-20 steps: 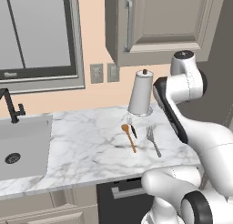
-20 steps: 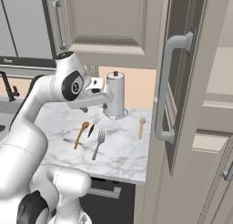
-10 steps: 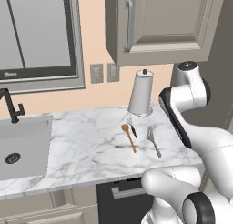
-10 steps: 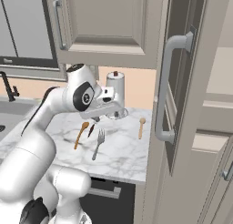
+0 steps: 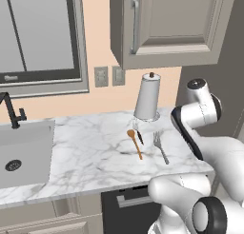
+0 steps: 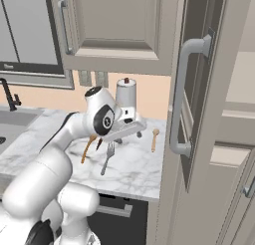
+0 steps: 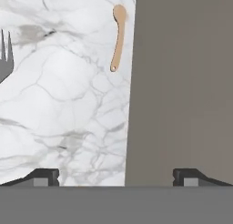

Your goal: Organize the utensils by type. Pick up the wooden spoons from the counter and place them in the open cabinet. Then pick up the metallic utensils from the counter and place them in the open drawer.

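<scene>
Claw is seen wide open w/ nothing held, above the table edge. A pale spoon lies beside a grey panel; the fork is cut off at the frame edge. The orange-brown spoon lies on the table, its black-handled neighbour hard to make out.

Even, bright rendered light; soft shadows, perhaps slightly blurry.

Place: a rendered home kitchen
Table: white marble with grey veins
Sink: set in the top, black faucet
Storage: grey-beige wall cabinets
Wall: window, outlets
Items: fork, wooden spoon, paper towel roll
</scene>
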You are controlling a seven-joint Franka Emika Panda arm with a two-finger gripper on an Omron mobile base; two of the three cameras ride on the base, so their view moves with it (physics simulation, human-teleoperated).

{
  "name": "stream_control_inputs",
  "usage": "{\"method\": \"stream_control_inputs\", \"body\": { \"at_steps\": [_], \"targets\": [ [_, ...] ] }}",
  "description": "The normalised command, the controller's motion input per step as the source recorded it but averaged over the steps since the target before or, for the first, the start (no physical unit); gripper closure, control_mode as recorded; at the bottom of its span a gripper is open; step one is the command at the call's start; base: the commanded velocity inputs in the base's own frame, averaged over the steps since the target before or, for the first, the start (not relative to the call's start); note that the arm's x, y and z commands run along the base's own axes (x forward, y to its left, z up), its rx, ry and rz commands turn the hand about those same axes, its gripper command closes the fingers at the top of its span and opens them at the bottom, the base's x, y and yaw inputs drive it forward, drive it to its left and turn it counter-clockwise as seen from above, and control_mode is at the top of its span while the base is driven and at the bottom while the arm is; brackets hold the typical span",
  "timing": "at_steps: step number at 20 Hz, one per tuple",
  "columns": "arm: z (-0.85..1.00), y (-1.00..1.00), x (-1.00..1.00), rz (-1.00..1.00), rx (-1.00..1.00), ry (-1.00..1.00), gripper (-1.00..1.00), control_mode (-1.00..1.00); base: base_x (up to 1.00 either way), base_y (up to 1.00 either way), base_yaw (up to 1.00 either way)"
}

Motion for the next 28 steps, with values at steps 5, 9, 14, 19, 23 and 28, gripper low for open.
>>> {"method": "stream_control_inputs", "body": {
  "at_steps": [5, 9, 14, 19, 23, 28],
  "targets": [
    [-0.33, -0.08, 0.42, 0.03, 0.0, -0.06, -1.0, -1.0, 0.0, 0.0, 0.0],
    [-0.24, -0.02, 0.52, 0.01, 0.0, -0.01, -1.0, -1.0, 0.0, 0.0, 0.0],
    [-0.17, -0.01, 0.61, 0.0, 0.0, -0.01, -1.0, -1.0, 0.0, 0.0, 0.0],
    [-0.1, -0.1, 0.6, 0.0, 0.0, 0.0, -1.0, -1.0, 0.0, 0.0, 0.0],
    [-0.31, -0.34, 0.36, 0.0, 0.02, 0.03, -1.0, -1.0, 0.0, 0.0, 0.0],
    [-0.41, -0.41, 0.22, 0.0, 0.06, 0.02, -1.0, -1.0, 0.0, 0.0, 0.0]
  ]
}}
